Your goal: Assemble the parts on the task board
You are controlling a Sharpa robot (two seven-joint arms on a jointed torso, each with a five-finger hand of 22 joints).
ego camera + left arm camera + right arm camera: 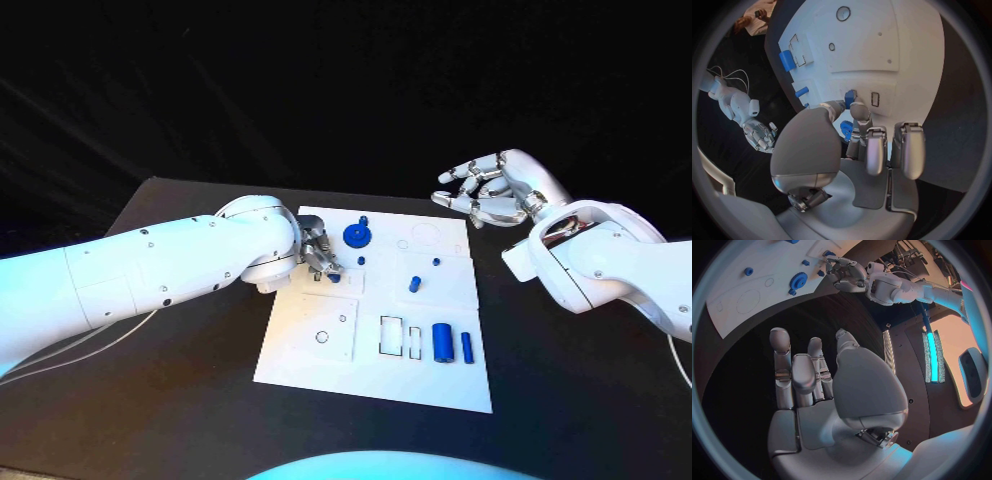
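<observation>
The task board [378, 350] lies flat in the middle of the black table [173, 400], a white plate with blue parts scattered over it. The head view shows several of them clear of the hands — among them a gear-shaped part [358, 237] near the far edge, a small peg [415, 283] near the centre, a tiny piece [436, 263] just beyond that peg, and two upright cylinders at the near right, one thick [443, 343] and one slim [466, 347], standing just beside each other.

The left hand [317, 255] is above the board's left part. In the left wrist view its fingertips [856, 107] close round one more small blue part [849, 96] above the board — pinched between thumb and finger.

The right hand [490, 190] hangs in the air beyond the board's far right corner, well apart from every part, fingers spread and loosely curved with nothing in them.
</observation>
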